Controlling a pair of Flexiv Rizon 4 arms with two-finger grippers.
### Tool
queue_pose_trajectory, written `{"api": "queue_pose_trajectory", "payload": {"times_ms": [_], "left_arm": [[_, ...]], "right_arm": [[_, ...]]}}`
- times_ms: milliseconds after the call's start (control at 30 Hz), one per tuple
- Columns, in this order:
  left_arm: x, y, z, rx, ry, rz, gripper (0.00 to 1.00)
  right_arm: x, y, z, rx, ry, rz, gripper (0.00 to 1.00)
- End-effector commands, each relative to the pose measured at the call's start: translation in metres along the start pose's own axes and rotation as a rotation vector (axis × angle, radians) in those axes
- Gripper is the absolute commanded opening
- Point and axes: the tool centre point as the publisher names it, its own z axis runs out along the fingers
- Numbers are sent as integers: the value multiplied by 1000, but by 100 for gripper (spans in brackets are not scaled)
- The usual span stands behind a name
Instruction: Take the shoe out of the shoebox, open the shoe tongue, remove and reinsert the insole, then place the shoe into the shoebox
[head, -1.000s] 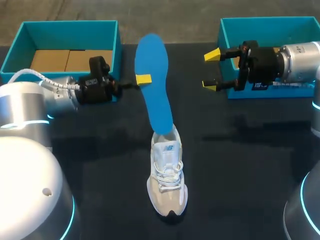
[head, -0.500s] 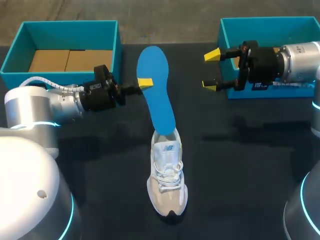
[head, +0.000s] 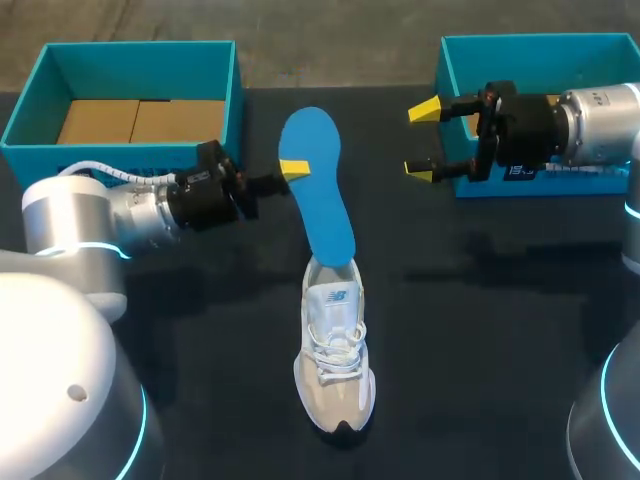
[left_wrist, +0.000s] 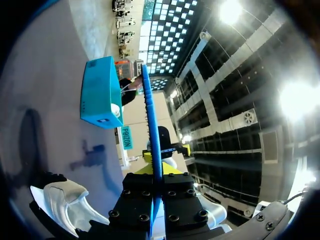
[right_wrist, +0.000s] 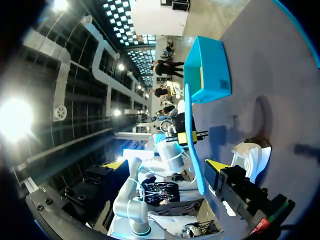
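Your left gripper (head: 290, 170) pinches the flat blue foam insole (head: 320, 195), its near end in the white lace-up sneaker (head: 335, 370) mid-table (right gripper (head: 422, 142) spread, far right); reinsertion, I judge: slide it down next

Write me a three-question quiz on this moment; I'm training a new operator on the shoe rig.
1. True or false: the right gripper is shut on the insole.
2. Where is the insole's lower end? A) in the shoe opening B) inside a box C) flat on the table
3. Fill in: the gripper shut on the insole is the ____ one.
Key: 1 false, the right gripper is open and holds nothing; 2 A; 3 left, the left gripper clamps the insole's edge.
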Motion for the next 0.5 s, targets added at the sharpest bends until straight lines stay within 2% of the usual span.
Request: {"api": "queue_pose_trajectory", "payload": {"times_ms": [33, 167, 500], "left_arm": [[-2, -2, 2, -9, 2, -2, 0], [-2, -2, 2, -9, 2, -2, 0], [-2, -2, 2, -9, 2, -2, 0]], "right_arm": [[-1, -1, 1, -3, 1, -1, 100], [3, 1, 0, 6, -96, -4, 100], [45, 5, 6, 46, -415, -20, 100]]}}
